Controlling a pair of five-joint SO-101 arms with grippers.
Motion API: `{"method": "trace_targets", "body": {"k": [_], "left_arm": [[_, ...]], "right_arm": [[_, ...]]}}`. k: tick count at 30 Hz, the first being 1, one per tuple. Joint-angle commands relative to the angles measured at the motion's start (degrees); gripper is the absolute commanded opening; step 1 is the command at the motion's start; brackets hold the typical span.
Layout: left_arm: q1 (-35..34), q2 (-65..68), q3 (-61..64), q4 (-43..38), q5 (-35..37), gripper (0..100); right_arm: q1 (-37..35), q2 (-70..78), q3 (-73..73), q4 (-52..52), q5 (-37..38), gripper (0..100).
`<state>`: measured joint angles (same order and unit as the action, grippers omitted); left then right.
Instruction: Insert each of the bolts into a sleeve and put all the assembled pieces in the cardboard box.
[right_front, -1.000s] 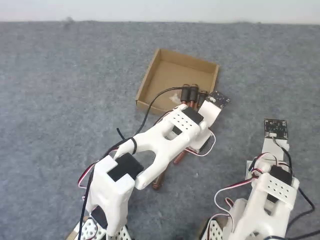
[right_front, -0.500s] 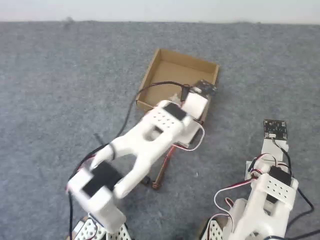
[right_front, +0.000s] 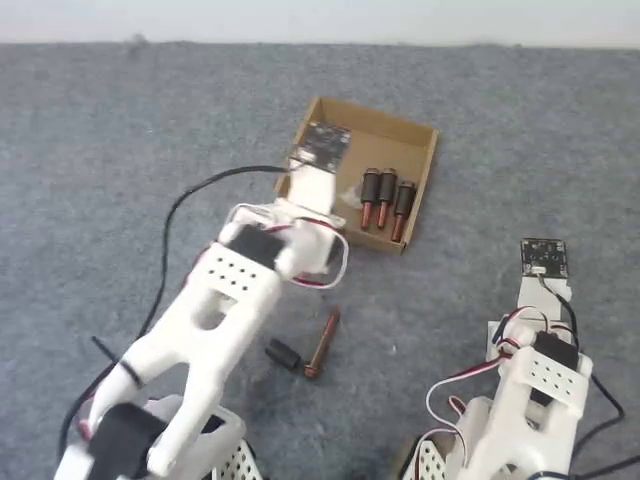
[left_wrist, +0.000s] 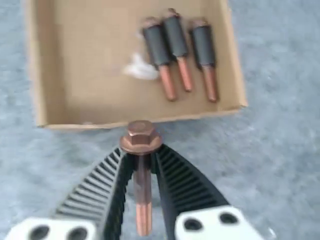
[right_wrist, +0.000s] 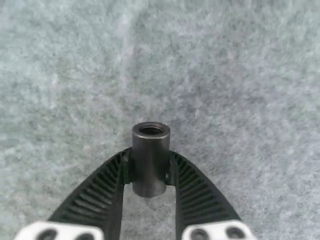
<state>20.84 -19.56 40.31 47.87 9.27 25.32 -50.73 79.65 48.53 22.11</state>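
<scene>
L tool (left_wrist: 141, 155) clamped on copper bolt (left_wrist: 141, 139) near cardboard box (left_wrist: 80, 60) — 3 assembled pcs (left_wrist: 175, 37) inside, R tool (right_wrist: 150, 162) clamped on dark sleeve (right_wrist: 150, 145) over grey desk (right_wrist: 240, 60)

The right gripper (right_wrist: 150, 162) is clamped on a dark cylindrical sleeve (right_wrist: 150, 147), with the two black ribbed fingers (right_wrist: 105, 190) pressed against opposite sides of the sleeve body. The sleeve projects beyond the fingertips, and its open end, with the round bore visible, points away from the gripper base. Beneath the gripper and sleeve lies a grey carpet surface (right_wrist: 230, 70); whether the sleeve touches the carpet or hangs above it cannot be determined.
</scene>
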Motion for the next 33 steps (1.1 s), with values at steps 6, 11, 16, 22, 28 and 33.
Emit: {"method": "trace_targets", "body": {"k": [6, 11, 16, 22, 28, 33], "left_arm": [[-11.0, -7.0, 5.4, -4.9, -0.2, 1], [-17.2, -11.3, 12.6, -9.3, -0.2, 1], [-23.3, -14.9, 22.8, -17.5, -0.2, 1], [-29.8, -15.3, 28.2, -20.6, -0.2, 1], [-36.4, -15.3, 29.5, -20.6, -0.4, 1], [-38.7, -15.6, 30.2, -20.4, -0.4, 1]], "right_arm": [[-0.9, -2.2, -0.7, -1.0, 0.1, 0.7], [-5.8, -2.2, -1.0, -1.0, -0.1, 0.9], [-11.9, -2.2, -1.3, -6.1, -9.1, 0.9], [-17.9, -2.2, -5.6, -9.4, -12.6, 0.9], [-26.0, -2.2, -11.1, -12.9, -12.4, 0.9], [-30.7, -1.8, -7.2, -31.1, -12.4, 0.9]]}}
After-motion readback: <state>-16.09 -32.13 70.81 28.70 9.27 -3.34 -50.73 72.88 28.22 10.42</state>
